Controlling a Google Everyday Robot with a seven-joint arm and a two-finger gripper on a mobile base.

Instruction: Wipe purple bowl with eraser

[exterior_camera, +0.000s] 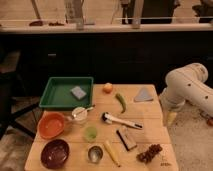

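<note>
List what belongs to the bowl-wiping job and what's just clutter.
Job: purple bowl; eraser; gripper, in view below the arm, right of the table.
Clutter: orange bowl, green tray, grey-blue sponge, handled brush, green pepper, grapes, orange fruit.

Arm [189, 86]: bulky, rounded off-white shell segments with a smooth surface.
Joints: darker seams between the segments.
Gripper [171, 118]: pale yellowish and narrow, below the arm, just beside the right edge of the table [150, 118], fingers apart.
</note>
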